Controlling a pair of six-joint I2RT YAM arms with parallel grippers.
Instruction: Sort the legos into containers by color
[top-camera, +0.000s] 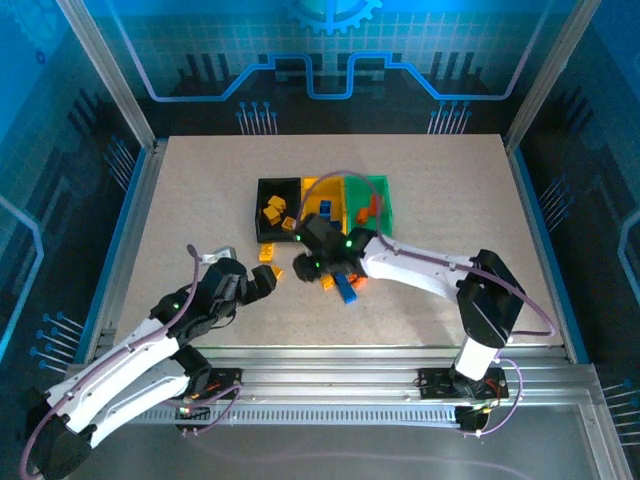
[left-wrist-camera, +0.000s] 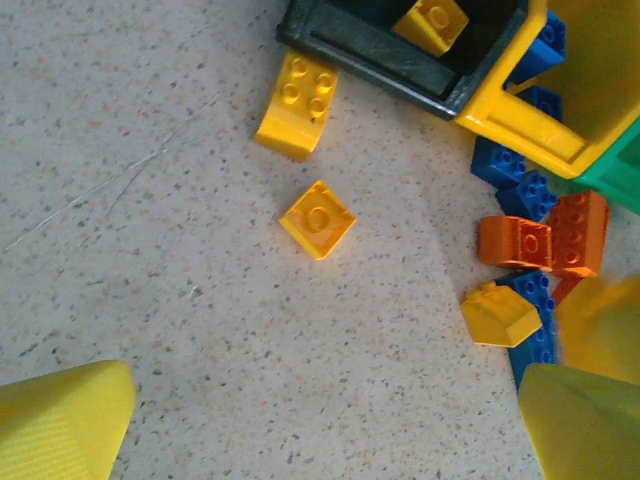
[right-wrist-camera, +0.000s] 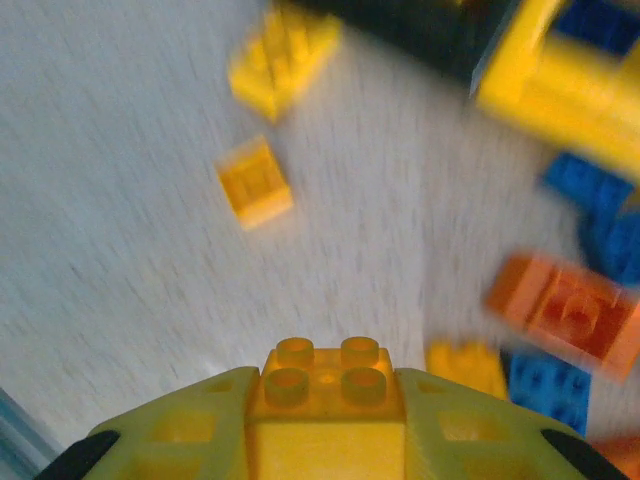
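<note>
squarely, yellow lego (right-wrist-camera: 325, 378) sits inside right gripper (right-wrist-camera: 326, 405).

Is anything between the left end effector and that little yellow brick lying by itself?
No, nothing visible: only bare table lies between the open left end effector and the lone yellow brick.

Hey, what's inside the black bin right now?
Several yellow bricks lie in the black bin. Its near right corner is hidden behind the right arm, so anything there can't be seen.
</note>
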